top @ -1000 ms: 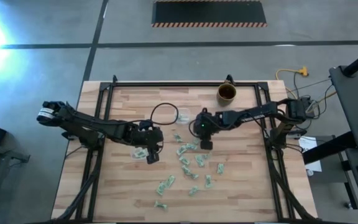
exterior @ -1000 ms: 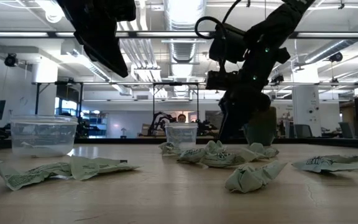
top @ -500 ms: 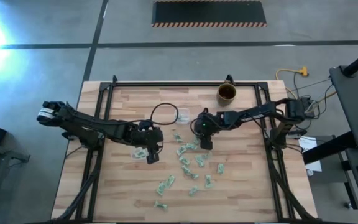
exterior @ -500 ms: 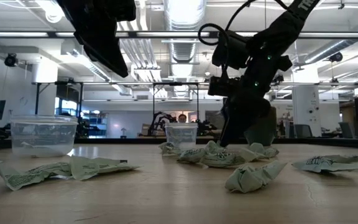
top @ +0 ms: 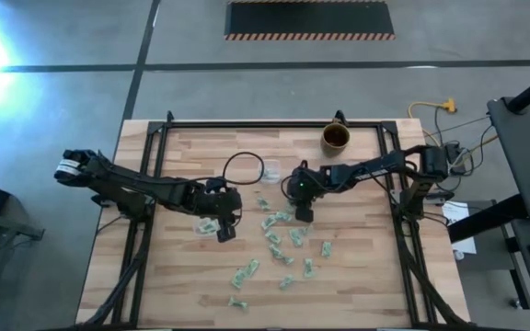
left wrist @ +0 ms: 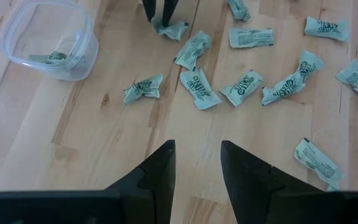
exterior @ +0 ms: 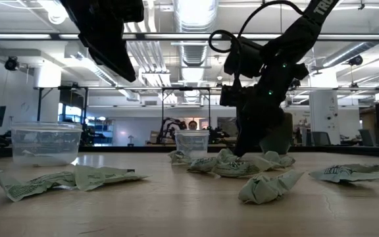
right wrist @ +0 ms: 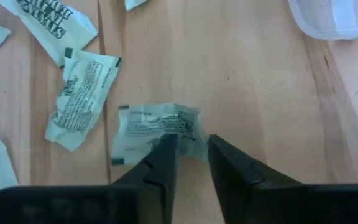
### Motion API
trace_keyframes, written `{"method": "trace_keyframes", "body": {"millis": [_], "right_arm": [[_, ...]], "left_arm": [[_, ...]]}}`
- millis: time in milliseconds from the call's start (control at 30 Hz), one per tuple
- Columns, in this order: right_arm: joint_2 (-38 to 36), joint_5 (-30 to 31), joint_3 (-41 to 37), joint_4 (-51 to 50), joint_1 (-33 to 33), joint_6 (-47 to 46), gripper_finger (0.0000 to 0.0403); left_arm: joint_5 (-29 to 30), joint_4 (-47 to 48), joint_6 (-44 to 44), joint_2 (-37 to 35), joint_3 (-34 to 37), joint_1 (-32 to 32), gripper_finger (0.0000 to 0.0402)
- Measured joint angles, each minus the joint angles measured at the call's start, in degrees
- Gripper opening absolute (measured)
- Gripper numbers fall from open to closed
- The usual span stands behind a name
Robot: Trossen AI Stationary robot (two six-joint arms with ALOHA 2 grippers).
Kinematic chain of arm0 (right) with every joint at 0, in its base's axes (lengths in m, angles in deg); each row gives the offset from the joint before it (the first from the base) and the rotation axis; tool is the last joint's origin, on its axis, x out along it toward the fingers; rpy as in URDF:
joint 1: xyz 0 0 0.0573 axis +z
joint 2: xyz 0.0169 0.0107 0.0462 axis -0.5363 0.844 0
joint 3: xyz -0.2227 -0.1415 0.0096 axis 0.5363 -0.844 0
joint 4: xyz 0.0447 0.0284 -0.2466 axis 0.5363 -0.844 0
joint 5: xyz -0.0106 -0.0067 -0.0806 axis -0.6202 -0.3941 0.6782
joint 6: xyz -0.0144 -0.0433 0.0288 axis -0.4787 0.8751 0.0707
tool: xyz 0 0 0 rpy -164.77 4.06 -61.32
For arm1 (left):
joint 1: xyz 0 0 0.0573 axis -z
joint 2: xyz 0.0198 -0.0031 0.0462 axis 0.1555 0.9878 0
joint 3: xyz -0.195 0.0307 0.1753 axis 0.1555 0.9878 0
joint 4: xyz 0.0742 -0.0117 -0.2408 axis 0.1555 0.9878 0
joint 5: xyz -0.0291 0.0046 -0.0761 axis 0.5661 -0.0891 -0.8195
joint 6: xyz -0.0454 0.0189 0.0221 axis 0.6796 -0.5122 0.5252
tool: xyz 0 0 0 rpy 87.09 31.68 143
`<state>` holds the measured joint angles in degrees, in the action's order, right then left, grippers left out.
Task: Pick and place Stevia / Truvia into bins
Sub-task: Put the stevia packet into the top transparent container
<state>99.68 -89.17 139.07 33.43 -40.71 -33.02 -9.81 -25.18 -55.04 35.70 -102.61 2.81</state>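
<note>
Several pale green and white Stevia sachets (top: 279, 241) lie scattered flat on the wooden table. One clear bin (top: 271, 170) stands at the far middle with a sachet inside (left wrist: 53, 57). A second clear bin (exterior: 45, 141) shows at the left in the low view. My right gripper (right wrist: 191, 142) is down at the table, open by a narrow gap, its fingers astride the end of one crumpled sachet (right wrist: 157, 124). My left gripper (left wrist: 197, 149) hangs open above the table's left half, over bare wood. My right gripper comes slanting down from the table's right, its fingertips (right wrist: 166, 144) at the crumpled sachet's near end (right wrist: 188, 134). The sachet lies on the wood. A gap still shows between the fingers, and I cannot tell whether they touch the paper.
A brown mug (top: 336, 137) stands at the far right of the table. A black cable loop (top: 242, 165) lies beside the far bin. Bare wood stretches along the table's left side and near edge.
My right gripper has tipped a little and settled lower onto the sachets at the far side of the pile. The sachets lie where they were.
</note>
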Motion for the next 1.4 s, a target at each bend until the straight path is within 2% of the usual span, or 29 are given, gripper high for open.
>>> {"method": "trace_keyframes", "body": {"millis": [133,200,567,733,900,1400], "right_arm": [[0.0,-0.6,0.0,0.1,0.1,0.0,0.0022],[0.0,-0.6,0.0,0.2,0.2,-0.1,0.0012],[-4.8,0.5,-0.1,1.2,0.2,-1.5,0.0008],[-8.7,5.8,-0.1,3.9,0.0,-1.1,0.0008],[-10.3,11.7,-0.1,10.9,-0.9,-0.4,0.0008],[-1.0,12.2,8.4,10.9,-5.8,-3.4,0.0009]], "left_arm": [[0.0,0.0,0.0,0.0,0.0,0.0,0.0112],[0.0,0.0,0.0,0.0,0.0,0.0,0.0112],[0.0,0.0,0.0,0.0,0.0,0.0,0.0112],[0.0,0.0,0.0,0.0,0.0,0.0,0.0112],[0.1,-0.2,0.0,0.0,0.0,0.0,0.0112],[0.2,-0.4,0.1,0.0,0.0,0.0,0.0112]]}}
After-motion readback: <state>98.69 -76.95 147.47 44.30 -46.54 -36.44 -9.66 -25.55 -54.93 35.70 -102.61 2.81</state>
